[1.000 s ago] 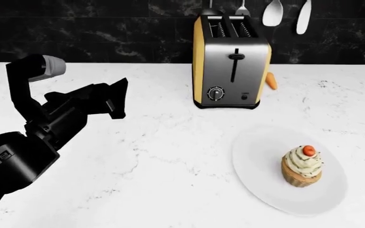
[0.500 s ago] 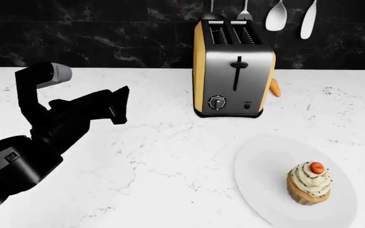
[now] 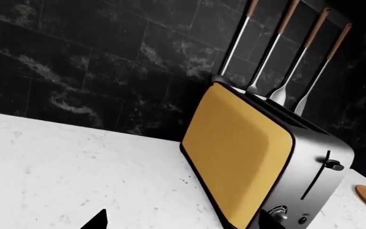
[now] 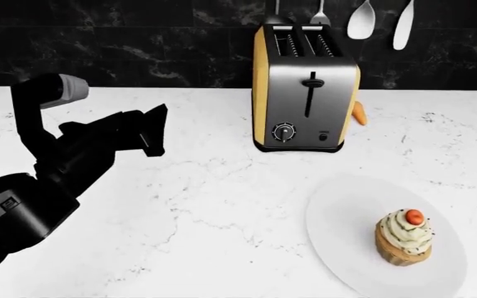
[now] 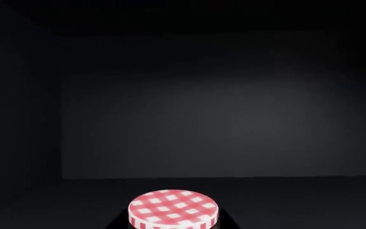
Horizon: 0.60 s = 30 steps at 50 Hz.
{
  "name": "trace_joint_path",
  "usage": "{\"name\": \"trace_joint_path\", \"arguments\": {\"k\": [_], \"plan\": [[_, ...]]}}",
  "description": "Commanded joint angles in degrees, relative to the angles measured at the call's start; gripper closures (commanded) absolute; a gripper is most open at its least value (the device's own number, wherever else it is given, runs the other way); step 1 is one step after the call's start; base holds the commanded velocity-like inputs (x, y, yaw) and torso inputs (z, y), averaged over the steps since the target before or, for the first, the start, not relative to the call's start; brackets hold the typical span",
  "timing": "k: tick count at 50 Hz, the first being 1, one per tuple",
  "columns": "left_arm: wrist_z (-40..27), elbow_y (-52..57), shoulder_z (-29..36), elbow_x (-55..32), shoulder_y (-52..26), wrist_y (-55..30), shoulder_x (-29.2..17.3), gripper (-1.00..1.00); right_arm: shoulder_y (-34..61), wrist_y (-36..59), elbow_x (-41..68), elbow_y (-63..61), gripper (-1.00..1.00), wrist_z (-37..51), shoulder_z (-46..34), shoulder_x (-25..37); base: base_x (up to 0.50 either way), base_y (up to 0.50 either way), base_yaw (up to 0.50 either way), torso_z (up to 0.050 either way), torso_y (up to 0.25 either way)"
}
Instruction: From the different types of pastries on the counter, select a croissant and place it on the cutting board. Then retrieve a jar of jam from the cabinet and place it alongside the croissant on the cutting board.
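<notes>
The jar of jam, rigid, smooth and breakable, sits inside the dark cabinet near the right pincer, whose state cannot be determined; grasp its glass body below the checkered lid.

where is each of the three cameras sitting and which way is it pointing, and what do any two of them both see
Head view: on the robot's head, looking down over the counter at the toaster, plate and cupcake; the left arm and left gripper show.
Left wrist view: near the left gripper, facing the toaster's yellow side and hanging utensils; only dark gripper tips show.
Right wrist view: inside a dark enclosure, facing its back wall, just behind the jar of jam; only dark gripper tips show beside the lid.
Shared: head and left wrist both see the toaster, utensils and counter.
</notes>
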Motion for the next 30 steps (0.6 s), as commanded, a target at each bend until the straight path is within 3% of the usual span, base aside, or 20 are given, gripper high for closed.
{"name": "trace_joint_path", "arguments": {"k": [1, 8, 22, 30], "plan": [[0.0, 0.2, 0.3, 0.2, 0.0, 0.4, -0.2, -1.0, -4.7, 3.4, -3.2, 16.2, 1.0, -0.9, -2.2, 1.9, 0.0, 0.0, 0.0, -0.01, 0.0], [0.0, 0.2, 0.5, 0.3, 0.0, 0.7, -0.2, -1.0, -4.0, 2.8, -3.2, 16.2, 1.0, -1.0, -2.3, 2.1, -0.01, 0.0, 0.0, -0.003, 0.0], [-0.5, 0.3, 0.8, -0.3, -0.1, 0.6, -0.4, -1.0, 8.8, 2.1, -4.2, 16.2, 1.0, 0.4, -4.6, -0.4, 0.0, 0.0, 0.0, -0.002, 0.0], [-1.1, 0.5, 0.5, -1.2, -0.4, 0.5, -0.6, -1.0, 8.9, 10.0, -12.3, 1.6, 1.0, -1.9, -0.6, -3.1, 0.0, 0.0, 0.0, -0.001, 0.0]]}}
